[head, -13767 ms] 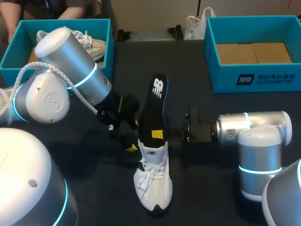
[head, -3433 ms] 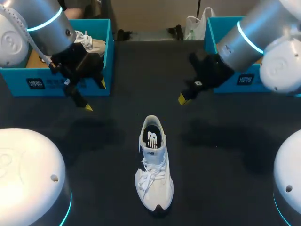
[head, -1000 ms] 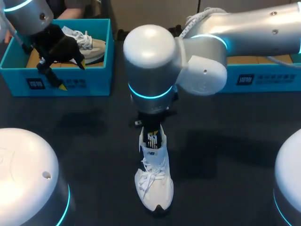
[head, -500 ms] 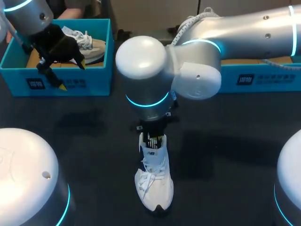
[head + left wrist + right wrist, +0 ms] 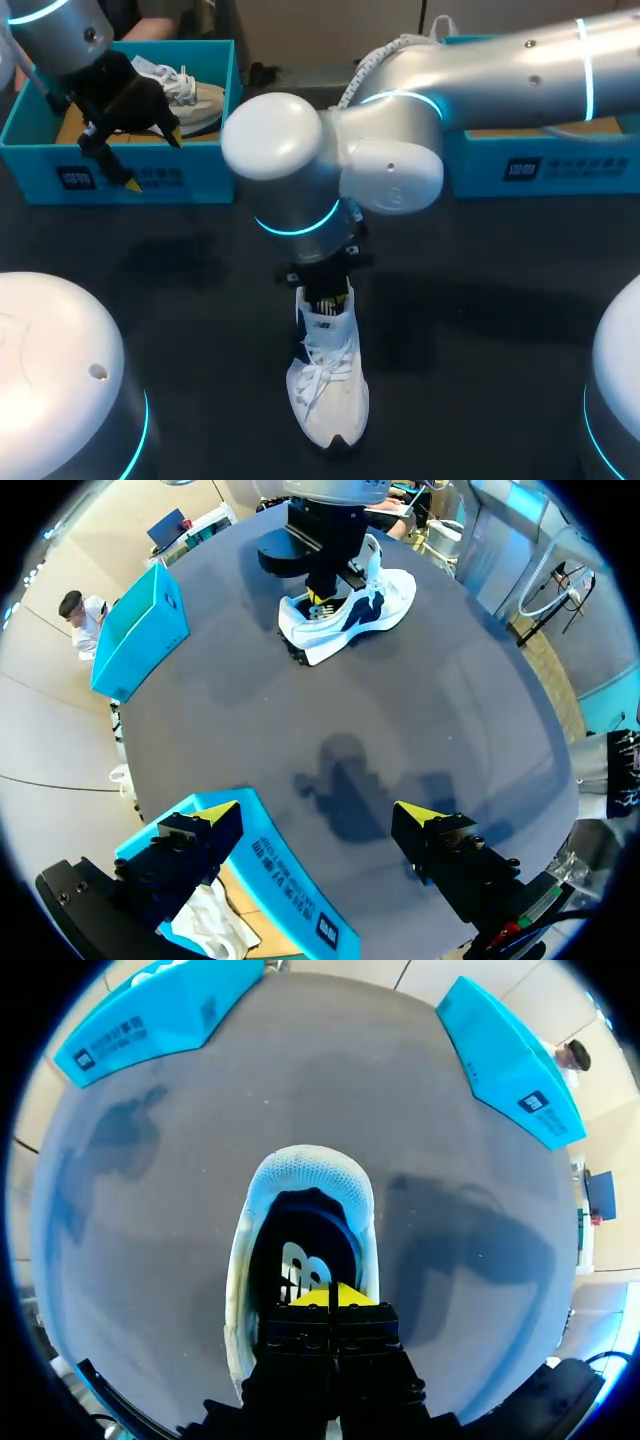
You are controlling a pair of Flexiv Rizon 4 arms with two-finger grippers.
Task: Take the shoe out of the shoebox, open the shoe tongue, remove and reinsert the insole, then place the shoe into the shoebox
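Observation:
A white shoe [image 5: 328,375] stands on the dark table, toe towards the near edge. My right arm comes across from the right, and its gripper [image 5: 324,296] points straight down into the shoe's opening. In the right wrist view that gripper [image 5: 330,1297] is shut, its yellow tips together just over the black insole [image 5: 300,1250] inside the shoe [image 5: 300,1175]. My left gripper [image 5: 152,160] hangs open at the front wall of the left blue shoebox [image 5: 200,180]. From the left wrist, the open gripper [image 5: 318,813] holds nothing, and the shoe [image 5: 350,605] lies far ahead.
The left shoebox holds a second pale shoe [image 5: 195,95]. An open blue shoebox [image 5: 540,165] stands at the back right, partly behind my right arm. Both boxes also show past the shoe in the right wrist view [image 5: 150,1010] [image 5: 510,1060].
My right arm's elbow has swung left while its shut gripper stayed over the shoe's opening and sank slightly. The left arm has moved up and across to the left shoebox.

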